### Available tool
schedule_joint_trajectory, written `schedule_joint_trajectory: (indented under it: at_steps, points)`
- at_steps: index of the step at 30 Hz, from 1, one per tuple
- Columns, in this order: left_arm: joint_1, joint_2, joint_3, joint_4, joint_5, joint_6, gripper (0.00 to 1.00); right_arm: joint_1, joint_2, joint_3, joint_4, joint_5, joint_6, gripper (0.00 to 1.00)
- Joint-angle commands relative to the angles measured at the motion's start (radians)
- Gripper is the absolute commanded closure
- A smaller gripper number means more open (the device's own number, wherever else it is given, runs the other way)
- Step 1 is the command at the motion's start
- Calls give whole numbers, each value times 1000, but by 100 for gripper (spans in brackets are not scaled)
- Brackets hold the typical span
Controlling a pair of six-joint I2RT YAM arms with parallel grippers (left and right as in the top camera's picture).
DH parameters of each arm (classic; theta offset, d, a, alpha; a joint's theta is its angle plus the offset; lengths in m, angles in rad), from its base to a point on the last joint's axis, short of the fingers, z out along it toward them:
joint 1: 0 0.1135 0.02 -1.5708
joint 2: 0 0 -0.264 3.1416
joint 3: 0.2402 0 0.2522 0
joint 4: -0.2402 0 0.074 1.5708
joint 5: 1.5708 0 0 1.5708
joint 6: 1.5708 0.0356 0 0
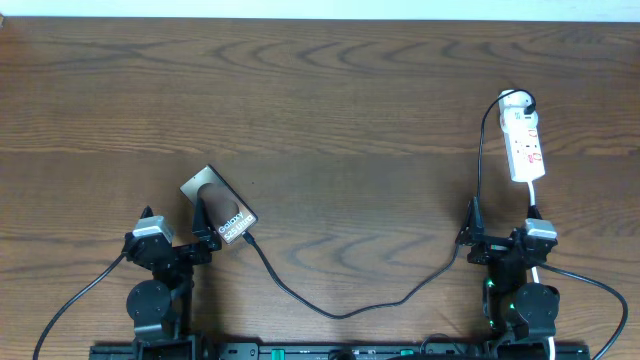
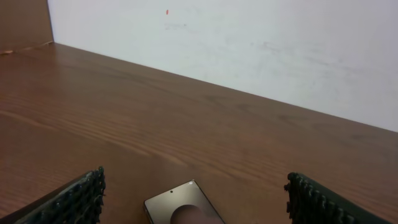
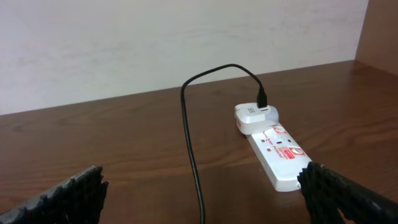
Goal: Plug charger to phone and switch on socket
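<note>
Front-right edge of surface (image 1: 350,120): right claw (image 3: 202,180) wide open, empty | socket (image 3: 280,152) ahead, slightly right, long axis toward far edge, right arm (image 1: 522,300) nearer | charger (image 1: 340,313) tip at phone (image 1: 218,208), front-left, seating unclear | left claw (image 2: 196,186) agape, empty

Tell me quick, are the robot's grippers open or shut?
Left gripper: open, holding nothing.
Right gripper: open, holding nothing.

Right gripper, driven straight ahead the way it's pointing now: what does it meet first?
Most likely the white wall at the far edge, passing above the charger cable lying on the table midway in front of the open right gripper. The power strip sits beyond the cable, right of centre; depth is hard to judge.
</note>
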Motion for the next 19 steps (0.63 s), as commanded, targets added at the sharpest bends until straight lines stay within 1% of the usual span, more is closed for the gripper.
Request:
schedule_joint_trajectory:
  at_steps: [1, 19]
  points:
    - [4, -6, -11, -42, 24, 10, 8, 4, -7, -1, -5, -6, -14, 1]
    - [4, -6, -11, -42, 24, 10, 9, 4, -7, -1, -5, -6, -14, 1]
